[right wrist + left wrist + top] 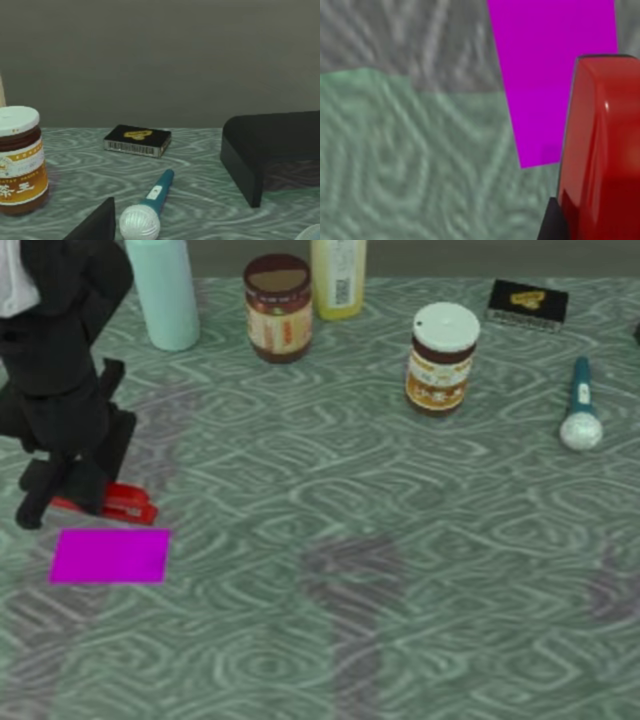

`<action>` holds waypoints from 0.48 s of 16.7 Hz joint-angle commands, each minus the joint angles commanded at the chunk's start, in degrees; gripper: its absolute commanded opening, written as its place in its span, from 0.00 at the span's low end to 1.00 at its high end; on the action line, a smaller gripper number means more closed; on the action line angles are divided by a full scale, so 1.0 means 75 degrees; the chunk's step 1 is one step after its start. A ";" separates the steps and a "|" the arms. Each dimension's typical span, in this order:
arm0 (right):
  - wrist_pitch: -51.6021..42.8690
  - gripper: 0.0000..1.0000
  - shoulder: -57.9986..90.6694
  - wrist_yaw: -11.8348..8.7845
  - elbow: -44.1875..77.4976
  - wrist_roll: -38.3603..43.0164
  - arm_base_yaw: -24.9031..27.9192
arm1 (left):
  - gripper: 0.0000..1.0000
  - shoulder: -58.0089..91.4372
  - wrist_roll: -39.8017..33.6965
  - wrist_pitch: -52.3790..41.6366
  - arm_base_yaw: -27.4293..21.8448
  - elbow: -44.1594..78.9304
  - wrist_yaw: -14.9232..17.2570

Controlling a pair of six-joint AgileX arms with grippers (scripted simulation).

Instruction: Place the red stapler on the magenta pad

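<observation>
From the top view, we've got the left claw (70, 490) down near the counter's left edge, sitting right over the stapler (125, 505). The stapler's right end pokes out from under the arm, with a bit of red showing to the left too, and it lies just beyond the pad (110, 556), close to the pad's far edge but not on it. So we'd call this the grasp or just-lifting step: the stapler is at the claw, and the pad is bare. Whether the stapler is off the counter (400, 590) yet, we can't tell from up here.

Left wrist view: the stapler (600, 150) fills one side of the picture, very close to the camera, with a dark bit of finger (551, 225) right against it. Looks to us like the claw is clamped on the stapler, though we only see one finger. The pad (550, 75) shows just past it, so it's a short hop.

Right wrist view: nothing of the task here, just a jar (20, 160), a microphone (147, 210) and a small black box (137, 140) near the far right of the counter. The right arm looks parked, and we can't tell how its claw stands.

Next move, we reckon: carry the stapler a little toward the near edge, centre it over the pad, lower and let go.
</observation>
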 joint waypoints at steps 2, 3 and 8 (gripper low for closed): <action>0.0000 1.00 0.0000 0.0000 0.0000 0.0000 0.0000 | 0.00 -0.0060 -0.0709 0.0057 0.0352 0.0019 0.0017; 0.0000 1.00 0.0000 0.0000 0.0000 0.0000 0.0000 | 0.00 -0.0087 -0.0943 0.0082 0.0478 0.0024 0.0024; 0.0000 1.00 0.0000 0.0000 0.0000 0.0000 0.0000 | 0.00 -0.0116 -0.1164 0.0108 0.0598 0.0030 0.0032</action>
